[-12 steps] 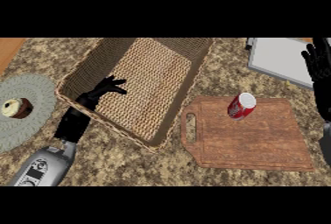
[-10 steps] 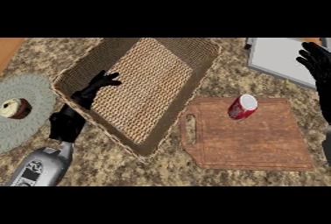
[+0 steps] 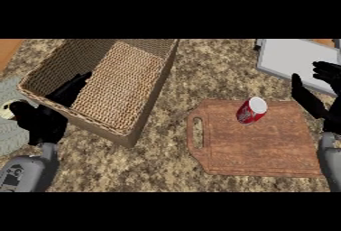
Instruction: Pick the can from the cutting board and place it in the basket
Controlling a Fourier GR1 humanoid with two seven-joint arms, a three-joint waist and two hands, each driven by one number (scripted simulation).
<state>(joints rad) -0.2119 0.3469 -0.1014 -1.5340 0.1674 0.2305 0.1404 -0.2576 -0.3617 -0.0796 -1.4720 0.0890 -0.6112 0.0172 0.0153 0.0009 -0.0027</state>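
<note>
Looked down on a speckled counter [image 3: 213,76]. Found the can [image 3: 251,110], red with a white top, standing up on the wooden cutting board [image 3: 266,149], near the board's far edge. Saw the board's handle slot [image 3: 197,135] on the side facing the basket [image 3: 148,106]. Found the woven basket to the left of the board, near it but not touching. Spotted the left hand [image 3: 48,124] at the basket's near left wall, black, fingers fairly straight and spread, tips pointing over the rim toward the inside. Closed on the basket's wall, holding it. Saw the grey left forearm [image 3: 26,173] under it in the lower left corner. Found the right hand [image 3: 320,106] at the right edge, by the board's far right corner, fingers up and straight, thumb sticking out to the side. Open, with nothing in it, and apart from the can. Saw the grey right forearm [image 3: 329,158] running down beside the board's right side. Spotted a white tray [image 3: 293,58] at the top right, partly behind the right hand, and a pale plate [image 3: 8,137] at the left edge, partly hidden by the left hand.
</note>
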